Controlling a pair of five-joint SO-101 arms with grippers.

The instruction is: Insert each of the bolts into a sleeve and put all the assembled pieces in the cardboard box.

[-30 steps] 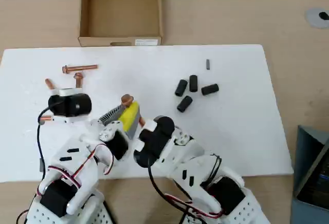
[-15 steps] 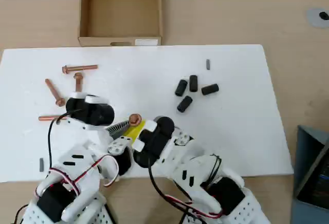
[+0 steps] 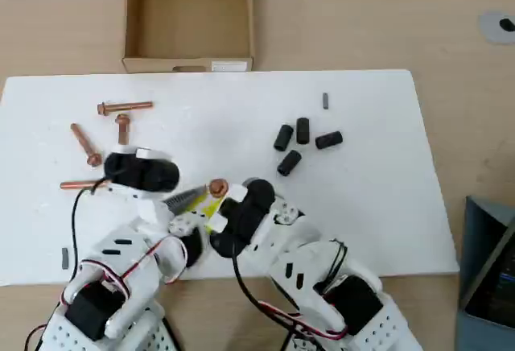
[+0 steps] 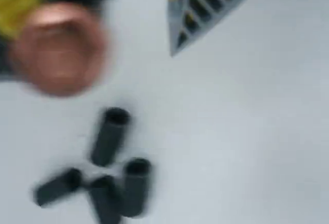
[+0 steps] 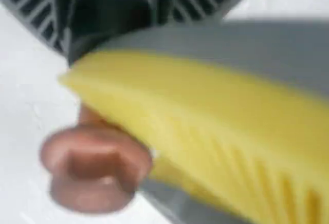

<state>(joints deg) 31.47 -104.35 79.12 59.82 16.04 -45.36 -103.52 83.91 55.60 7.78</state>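
1. Where the wooden table (image 3: 467, 85) bears it, a white board (image 3: 370, 198) covers most of the middle, and its near edge runs under the two arms.
2. The cardboard box (image 3: 161, 64) stands open on the table just past the board's far edge, left of centre.
3. The right gripper (image 3: 214, 199) sits over the near middle of the board. The left gripper's yellow-padded jaws are clamped on a bolt (image 3: 217, 187), whose copper head shows at the far side of the pad.
4. The left gripper (image 3: 187, 199) lies just left of that bolt and points toward it.
5. Four more bolts lie loose on the left of the board:
   - a far bolt (image 3: 125, 108) lying crosswise;
   - a bolt (image 3: 122, 128) just near of it;
   - a slanted bolt (image 3: 84, 144);
   - a near bolt (image 3: 78, 183), partly hidden by the left arm's black motor.
6. Right of centre, well apart from the held bolt, four black sleeves cluster: a left sleeve (image 3: 283, 137), a middle sleeve (image 3: 302, 130), a right sleeve (image 3: 328, 139) and a near sleeve (image 3: 289, 163).
7. A small grey pin (image 3: 325, 101) lies just far of the sleeves, and a second pin (image 3: 65, 258) lies by the board's near left corner.
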